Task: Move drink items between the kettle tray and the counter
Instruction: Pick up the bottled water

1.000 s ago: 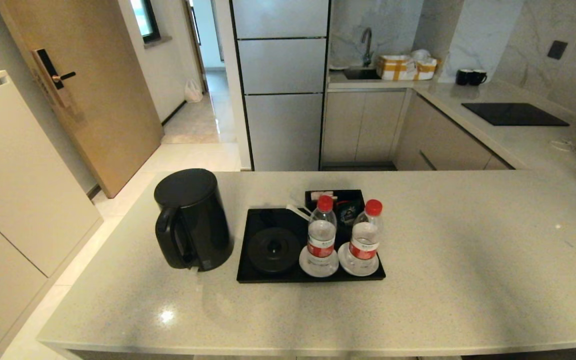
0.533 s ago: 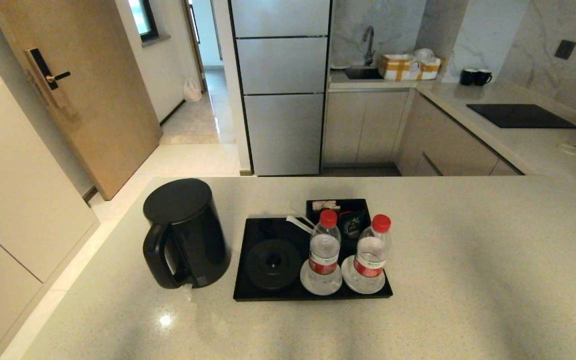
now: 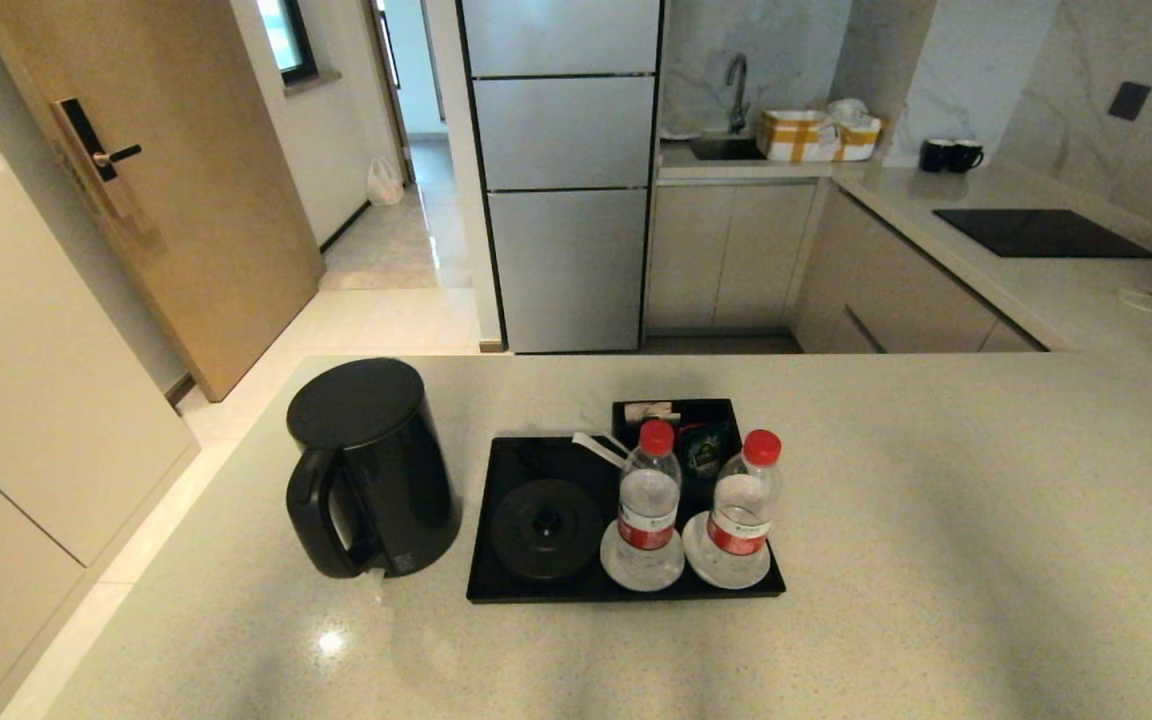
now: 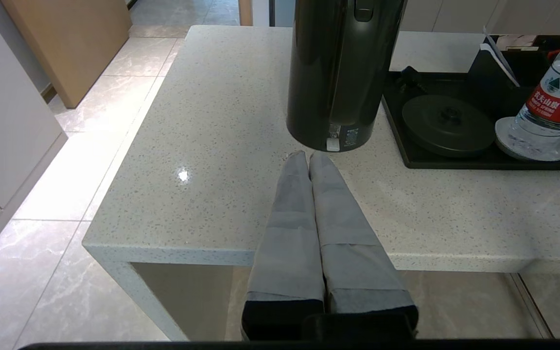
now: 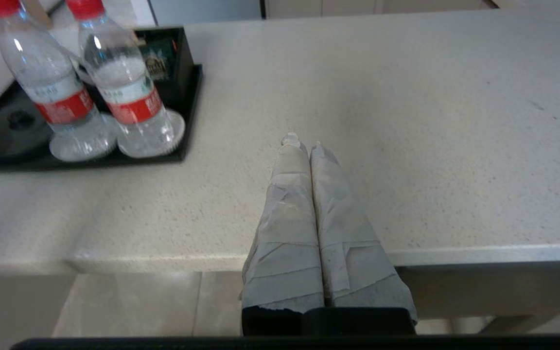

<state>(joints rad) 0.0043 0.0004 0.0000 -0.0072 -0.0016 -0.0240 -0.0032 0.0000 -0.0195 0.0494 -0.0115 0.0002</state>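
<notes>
Two water bottles (image 3: 648, 510) look light, slick and squashy; we'd grip mid-label. Both end effectors (image 4: 309, 155) (image 5: 304, 141) are pressed closed, empty.

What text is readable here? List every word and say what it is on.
"农夫山泉", with smaller "NONGFU SPRING" under it: on the red label of the water bottle.
Sachet print: too small to read.
Kettle sticker near its bottom edge: too small to read.
</notes>
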